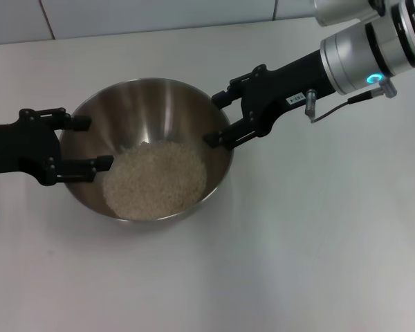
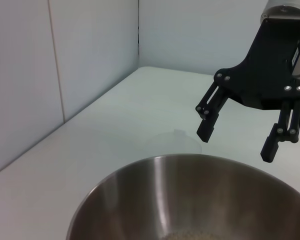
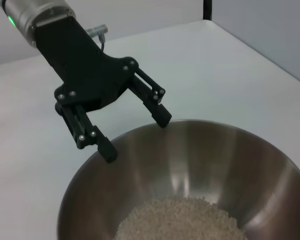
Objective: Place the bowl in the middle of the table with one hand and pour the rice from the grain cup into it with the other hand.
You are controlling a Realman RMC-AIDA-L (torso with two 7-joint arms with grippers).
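So the bowl (image 1: pixel 146 149) is sitting roughly mid-worktop (image 1: pixel 318 249), a bit toward the far edge, and the rice (image 1: pixel 155 178) is already in it as a loose heap piled against the near side of the shiny inside. Can't spot the grain cup in any view. The left tool (image 1: pixel 90 143) is at the bowl's left rim with its fingers spread apart, both tips over the inside of the bowl, holding nothing. The right tool (image 1: pixel 217 119) is just at the bowl's right rim, fingers also wide apart and empty; in the left wrist view its tips hang a little above the rim rather than touching it.
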